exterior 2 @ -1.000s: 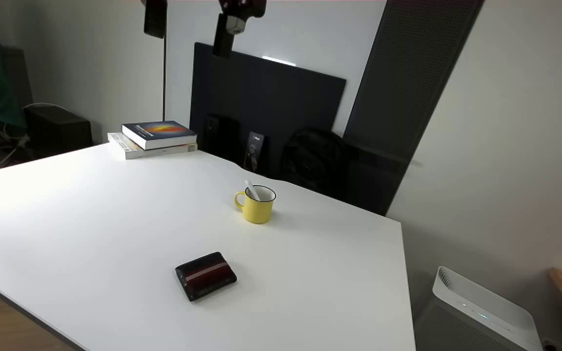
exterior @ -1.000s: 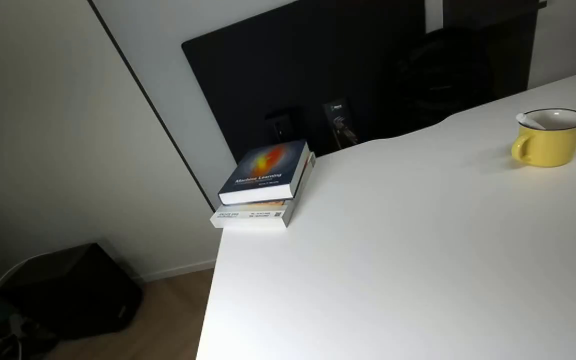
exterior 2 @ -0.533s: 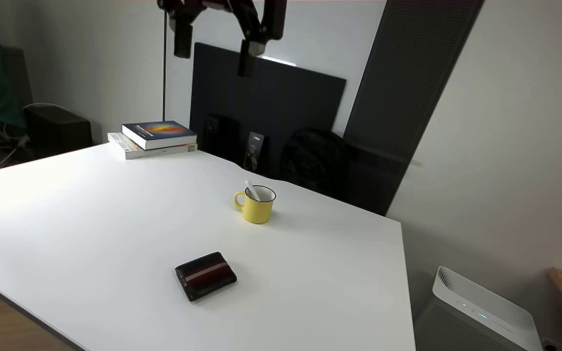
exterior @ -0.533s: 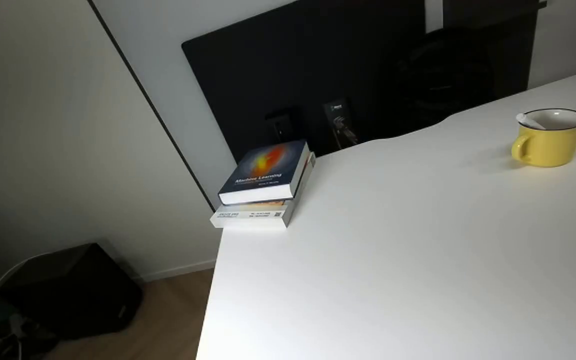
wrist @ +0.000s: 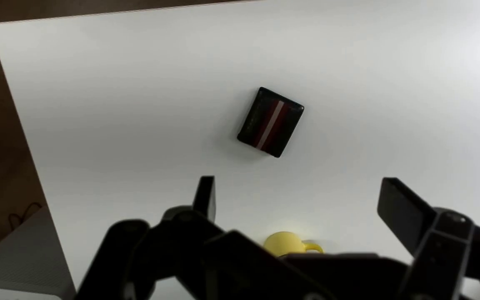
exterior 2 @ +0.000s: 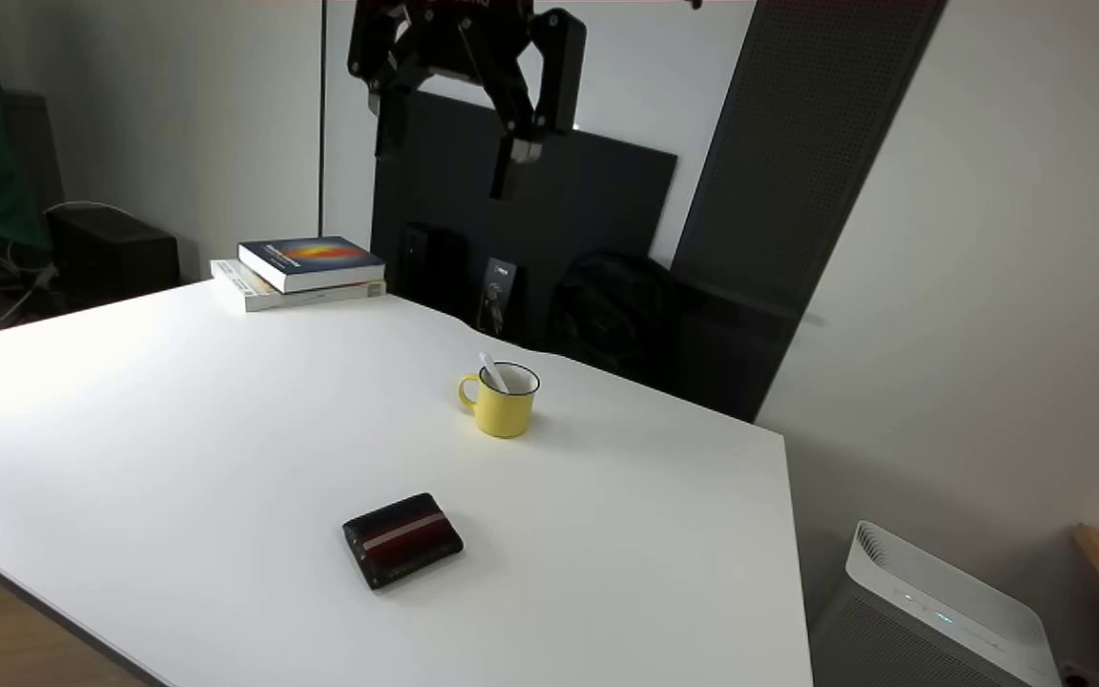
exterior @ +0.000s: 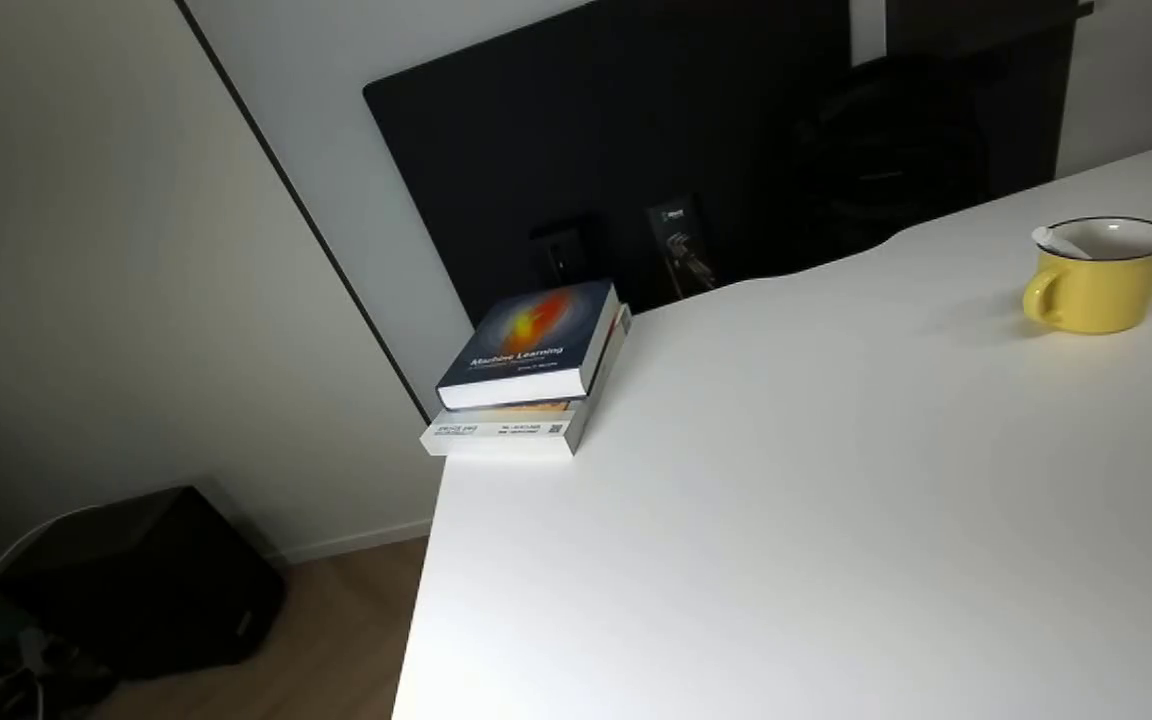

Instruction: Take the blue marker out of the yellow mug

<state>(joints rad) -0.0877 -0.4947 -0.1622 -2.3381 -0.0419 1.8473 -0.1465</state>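
The white tabletop (exterior 2: pixel 626 572) lies beneath everything at issue. High above it hangs the hand (exterior 2: pixel 446 164), jaws spread wide and holding nothing. Well below that the mug (exterior 2: pixel 506 416) stands upright, partly covered by the hand in the wrist view. The marker (exterior 2: pixel 495 373) leans inside it, long axis slanted, white end poking past the rim on the handle side. Reaching it probably calls for a descent, then a squeeze across that slant.

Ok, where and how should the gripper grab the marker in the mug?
Likely best by the white end of the marker, where it pokes past the rim of the yellow mug. Bring the open gripper down from above, astride it: the marker leans toward the handle, leaving that end exposed.
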